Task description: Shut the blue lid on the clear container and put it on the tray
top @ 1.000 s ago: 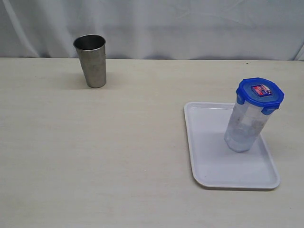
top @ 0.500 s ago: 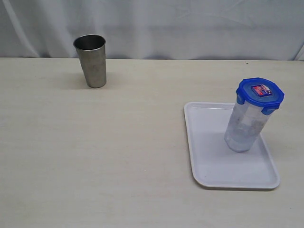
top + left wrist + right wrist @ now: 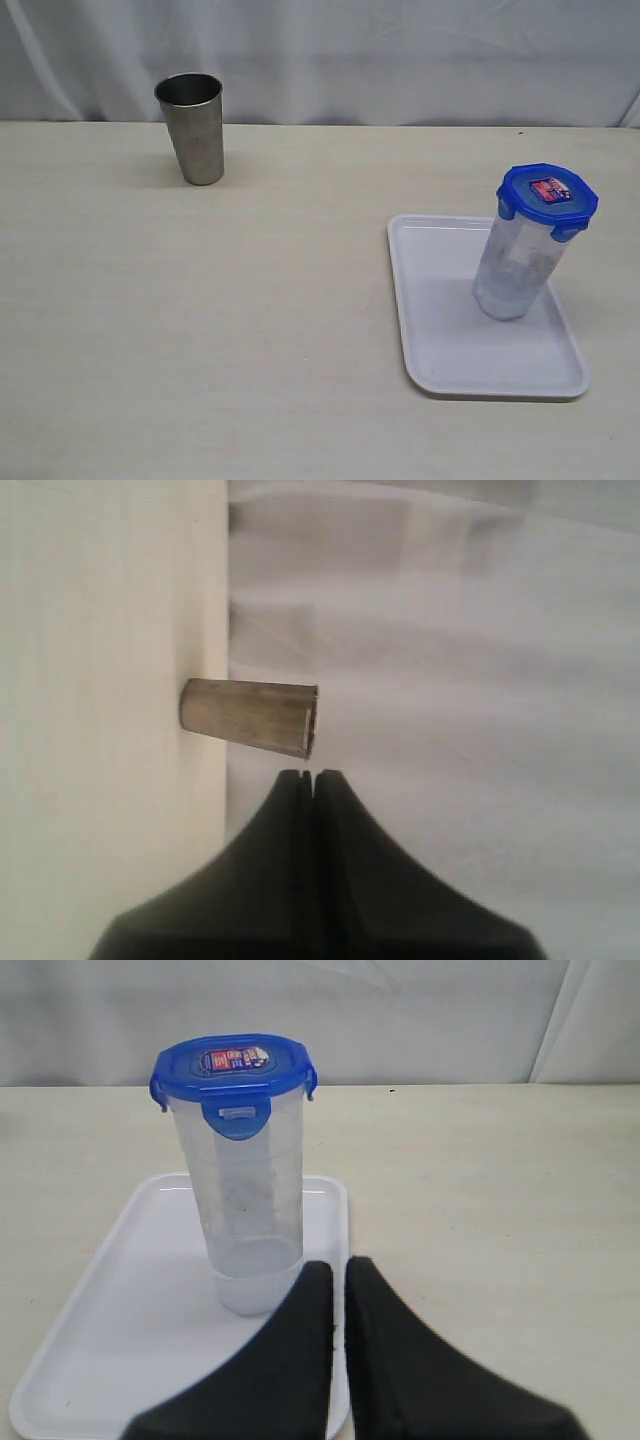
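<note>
The clear container (image 3: 514, 270) stands upright on the white tray (image 3: 450, 350), with the blue lid (image 3: 548, 193) snapped onto its top. The right wrist view shows the same container (image 3: 247, 1200), lid (image 3: 232, 1064) and tray (image 3: 130, 1310) just beyond my right gripper (image 3: 338, 1270), which is shut, holds nothing and touches nothing. My left gripper (image 3: 310, 777) is shut and empty too, far from the tray. Neither arm appears in the exterior view.
A stainless-steel cup (image 3: 192, 128) stands upright at the back left of the pale table, near the white curtain; the left wrist view shows that cup (image 3: 250, 716) beyond the left gripper's tips. The tray sits near the table's front right.
</note>
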Controlling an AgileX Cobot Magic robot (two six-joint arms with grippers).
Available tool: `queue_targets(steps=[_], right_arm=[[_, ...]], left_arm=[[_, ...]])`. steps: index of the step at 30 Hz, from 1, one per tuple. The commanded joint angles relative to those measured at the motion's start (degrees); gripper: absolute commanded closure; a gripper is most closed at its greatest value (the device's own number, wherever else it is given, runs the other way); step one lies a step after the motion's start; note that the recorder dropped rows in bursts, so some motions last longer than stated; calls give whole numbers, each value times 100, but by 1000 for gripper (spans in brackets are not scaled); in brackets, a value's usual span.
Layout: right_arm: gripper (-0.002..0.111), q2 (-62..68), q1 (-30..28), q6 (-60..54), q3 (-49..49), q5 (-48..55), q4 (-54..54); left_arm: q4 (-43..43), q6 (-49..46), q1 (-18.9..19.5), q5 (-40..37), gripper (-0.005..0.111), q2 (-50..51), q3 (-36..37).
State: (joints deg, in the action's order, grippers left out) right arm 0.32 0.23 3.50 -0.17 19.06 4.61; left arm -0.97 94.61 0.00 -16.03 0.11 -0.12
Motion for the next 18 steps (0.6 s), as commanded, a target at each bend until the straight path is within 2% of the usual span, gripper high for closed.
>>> queue_targets(steps=[1,7,8,13,16,18], right_arm=[[104,-32,-23,-11,17,11,9],[104,-32,-23,-11,17,11,9],[104,-32,-23,-11,17,11,9],[104,-32,-23,-11,17,11,9],[104,-32,-23,-11,17,11,9],[104,-32,-23,-11,17,11,9]], left_arm=[[-107,-10,0,-121,107,-11,12],[-107,-44,0,-126,107,-11,12],[-119,-296,0,-126,107,-11,12],[-119,-4128,0,-126,107,-11,12],[-107,-7091,0,-126,107,-11,12],[-94,-8540,0,-126,107,-11,12]])
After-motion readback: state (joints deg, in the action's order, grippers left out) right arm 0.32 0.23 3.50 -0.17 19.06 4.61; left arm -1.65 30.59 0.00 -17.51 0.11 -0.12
